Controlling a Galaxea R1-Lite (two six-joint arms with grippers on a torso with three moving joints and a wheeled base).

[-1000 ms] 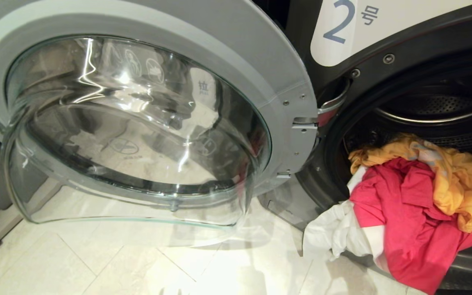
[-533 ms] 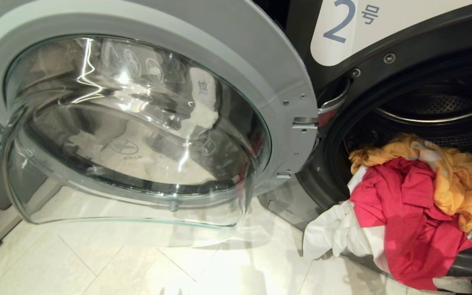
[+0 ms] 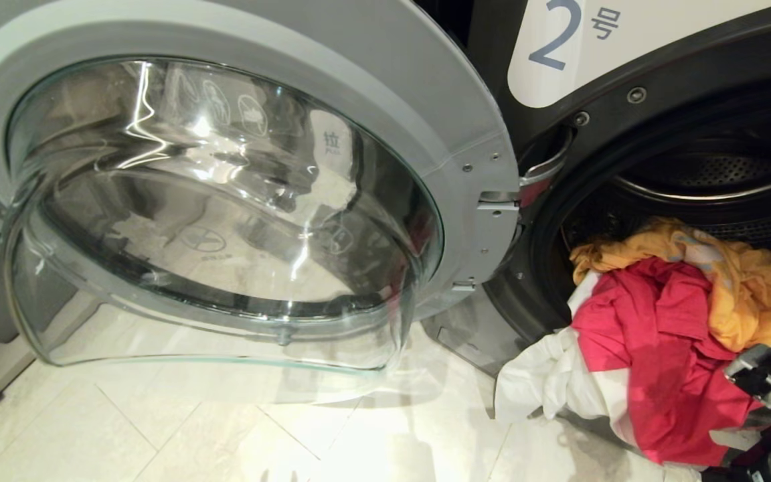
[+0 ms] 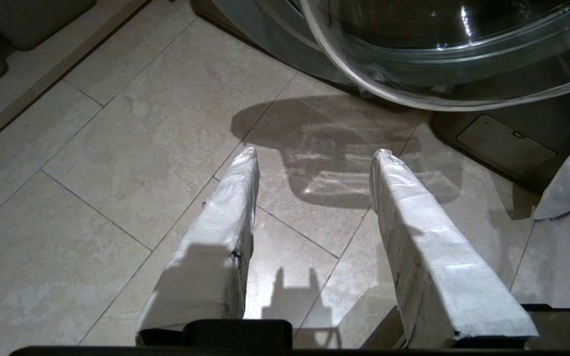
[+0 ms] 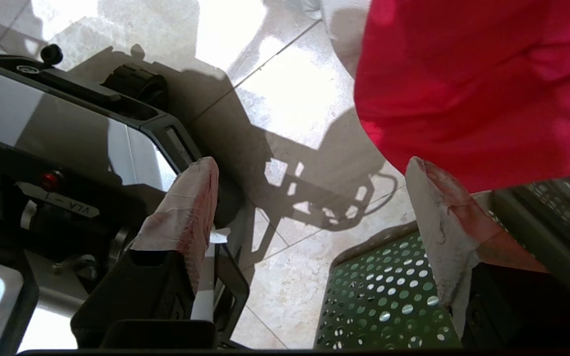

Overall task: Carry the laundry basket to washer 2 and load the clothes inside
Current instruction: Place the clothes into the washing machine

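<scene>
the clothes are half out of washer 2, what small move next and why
Probably bring the open right gripper up onto the red garment and push it deeper into the drum. The clothes sit piled in the mouth of washer 2, with the red and the white garment hanging over the lip, so the door could not shut.

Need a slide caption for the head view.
Red, yellow-orange and white garments spill from open dark grey washer 2; right gripper beside them.

You can read "2号" on the white label [image 3: 559,40] of washer 2 [image 3: 660,114], "拉" on its door glass [image 3: 330,140], and "VLA" on the robot's base tag [image 5: 79,210].
</scene>
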